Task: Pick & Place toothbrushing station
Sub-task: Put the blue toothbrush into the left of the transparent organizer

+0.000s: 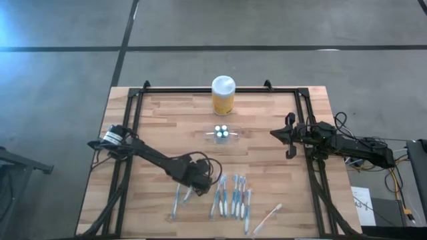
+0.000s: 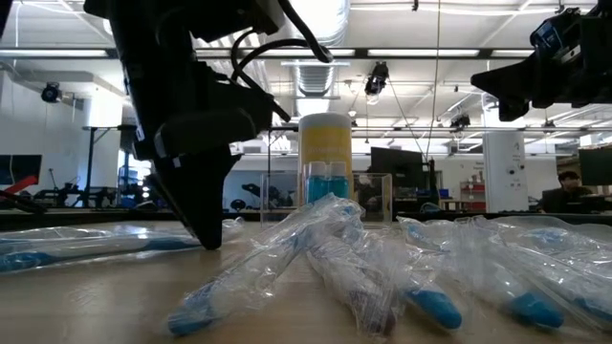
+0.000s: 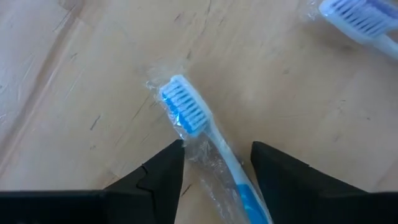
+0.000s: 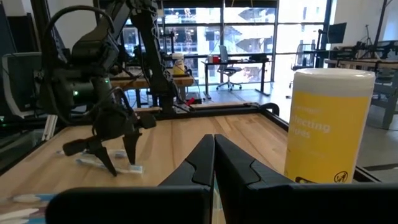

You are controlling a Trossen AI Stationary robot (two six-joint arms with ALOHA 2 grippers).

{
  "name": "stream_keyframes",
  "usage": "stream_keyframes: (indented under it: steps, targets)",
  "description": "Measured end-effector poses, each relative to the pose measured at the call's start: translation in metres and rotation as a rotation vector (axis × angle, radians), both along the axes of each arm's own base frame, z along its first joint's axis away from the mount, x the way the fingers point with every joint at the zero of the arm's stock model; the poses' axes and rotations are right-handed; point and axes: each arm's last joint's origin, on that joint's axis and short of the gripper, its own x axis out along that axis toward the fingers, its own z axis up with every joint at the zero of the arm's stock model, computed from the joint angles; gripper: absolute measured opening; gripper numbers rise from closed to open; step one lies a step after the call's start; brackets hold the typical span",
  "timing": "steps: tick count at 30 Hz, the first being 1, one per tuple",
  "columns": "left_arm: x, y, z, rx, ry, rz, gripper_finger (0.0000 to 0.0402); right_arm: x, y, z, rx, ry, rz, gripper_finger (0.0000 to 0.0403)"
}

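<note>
A blue-and-white toothbrush (image 3: 184, 107) in a clear wrapper lies flat on the wooden table (image 1: 153, 127). My left gripper (image 3: 217, 149) points down over it, open, one finger on each side of the brush's neck. In the high view that gripper (image 1: 190, 185) is near the table's front, left of several more wrapped toothbrushes (image 1: 232, 197). The toothbrushing station (image 1: 223, 133), a low clear holder, stands at mid-table before the yellow jar (image 1: 223, 95). My right gripper (image 4: 213, 155) is shut and level, waiting at the right side (image 1: 276, 133). My left gripper's fingers come from above and stand across the toothbrush's neck (image 3: 219, 152), just behind the head. The wrapper's edge reaches one finger (image 3: 169, 163), but I cannot tell whether the fingers touch it. The brush lies flat on the table.
A black metal frame (image 1: 130, 113) runs along the table's left, right and far edges. Another brush head (image 3: 357, 18) lies close by in the left wrist view. One pale toothbrush (image 1: 268, 215) lies apart at the front right. Bare wood shows between the brushes and the holder.
</note>
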Motion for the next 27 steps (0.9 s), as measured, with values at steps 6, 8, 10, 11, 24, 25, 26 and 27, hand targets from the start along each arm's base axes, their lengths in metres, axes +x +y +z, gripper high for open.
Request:
stream_keyframes:
  steps: [6, 8, 10, 11, 24, 25, 26, 27]
  targets:
    - [0.001, 0.000, 0.001, 0.002, 0.009, -0.074, 0.0123, 0.000, 0.000, 0.000, -0.002, 0.004, 0.000, 0.0008]
    - [0.001, 0.001, 0.004, 0.000, -0.002, -0.096, 0.0080, 0.000, 0.000, 0.000, -0.003, 0.004, 0.000, 0.0008]
    - [0.002, 0.001, 0.007, 0.003, -0.006, -0.119, 0.0032, 0.000, 0.000, 0.000, -0.003, 0.004, 0.000, 0.0008]
    - [0.002, 0.002, 0.009, 0.005, -0.008, -0.131, 0.0018, 0.000, 0.000, 0.000, -0.003, 0.004, 0.000, 0.0008]
    - [-0.027, 0.025, 0.130, 0.277, -0.388, -0.223, 0.0002, 0.001, 0.000, -0.001, -0.002, 0.010, -0.001, 0.0008]
    - [-0.033, 0.029, 0.140, 0.325, -0.435, -0.227, 0.0002, 0.001, 0.000, -0.001, -0.002, 0.011, -0.001, 0.0008]
    - [-0.038, 0.032, 0.150, 0.367, -0.494, -0.231, 0.0002, 0.001, 0.000, -0.001, -0.002, 0.011, -0.001, 0.0008]
    - [-0.043, 0.035, 0.160, 0.400, -0.566, -0.237, 0.0002, 0.001, 0.000, -0.001, -0.002, 0.011, -0.001, 0.0008]
